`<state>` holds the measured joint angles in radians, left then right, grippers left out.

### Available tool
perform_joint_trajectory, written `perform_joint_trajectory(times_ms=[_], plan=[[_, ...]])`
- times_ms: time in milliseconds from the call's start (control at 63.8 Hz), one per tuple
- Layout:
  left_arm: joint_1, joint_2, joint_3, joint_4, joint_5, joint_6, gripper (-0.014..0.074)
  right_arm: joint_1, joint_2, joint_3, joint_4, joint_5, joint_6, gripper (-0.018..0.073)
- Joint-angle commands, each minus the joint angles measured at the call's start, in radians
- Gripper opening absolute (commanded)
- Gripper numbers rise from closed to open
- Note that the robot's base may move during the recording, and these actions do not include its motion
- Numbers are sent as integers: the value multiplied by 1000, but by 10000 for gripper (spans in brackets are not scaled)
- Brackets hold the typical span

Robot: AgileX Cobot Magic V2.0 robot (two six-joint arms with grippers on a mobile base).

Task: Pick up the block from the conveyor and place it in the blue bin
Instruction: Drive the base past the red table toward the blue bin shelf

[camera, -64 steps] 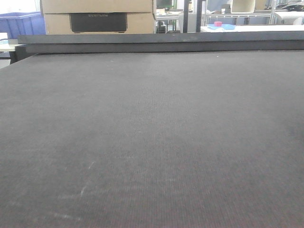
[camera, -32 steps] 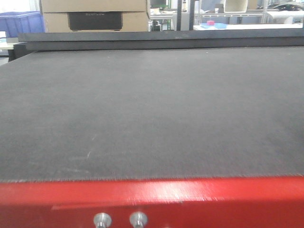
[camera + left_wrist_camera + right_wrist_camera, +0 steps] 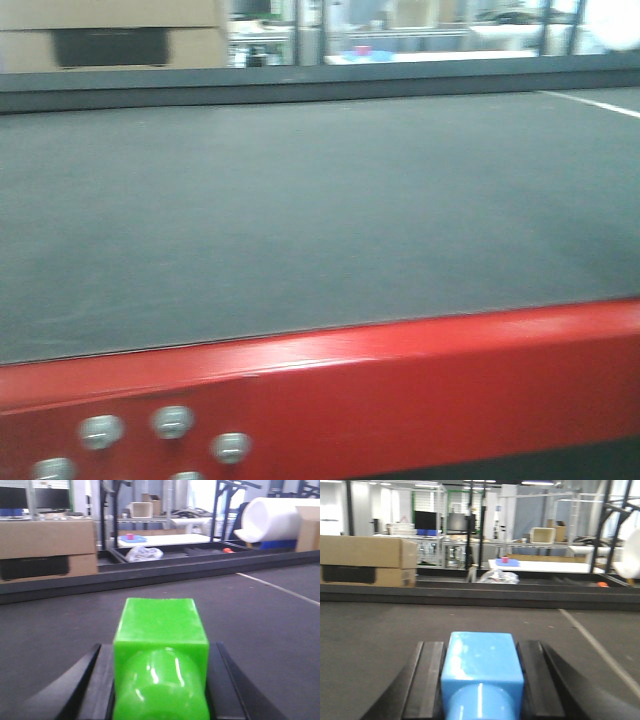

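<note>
The green block (image 3: 160, 625) sits clamped between the two dark fingers of the left gripper (image 3: 159, 652), out over the conveyor (image 3: 300, 200). The blue block (image 3: 482, 662) is gripped the same way by the right gripper (image 3: 481, 647), above the same grey belt. Compared with half a second ago, the front view has swung. The red frame rail (image 3: 420, 380) below the belt now fills more of the bottom and slopes up to the right. Five bolt heads (image 3: 172, 421) show on it where two showed before. The cardboard box (image 3: 110, 30) beyond the far edge has shifted to the upper left corner. The blue bin that stood at the upper left has slid out of frame. A white line (image 3: 590, 102) on the belt has come into view at the right, and the whole picture is softer with blur. Both blocks are cut off by the bottom edge of the wrist views, and each has a rounded, glossy front that hides its lower face. Whether either one touches the belt cannot be told. The box is cropped by the top and left edges, and two of the bolts are clipped at the bottom. In count there are two blocks, one green and one blue, two grippers, five bolts, one box and one white line. A large white roll (image 3: 270, 520) lies beyond the belt at the right of the left wrist view.
</note>
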<state>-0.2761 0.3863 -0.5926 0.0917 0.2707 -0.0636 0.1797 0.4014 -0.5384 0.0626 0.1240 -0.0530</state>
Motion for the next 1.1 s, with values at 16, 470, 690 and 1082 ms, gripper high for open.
perform_joint_trajectory(times_ms=[16, 470, 690, 1082], plan=[[4, -2, -6, 5, -23, 2, -111, 2, -4, -8, 1, -12, -3, -162], [4, -2, -6, 5, -23, 2, -111, 2, -4, -8, 1, -12, -3, -162], [4, -2, -6, 5, -23, 2, -111, 2, -4, -8, 1, -12, -3, -162], [4, -2, -6, 5, -25, 2, -111, 2, -4, -8, 1, -12, -3, -162]])
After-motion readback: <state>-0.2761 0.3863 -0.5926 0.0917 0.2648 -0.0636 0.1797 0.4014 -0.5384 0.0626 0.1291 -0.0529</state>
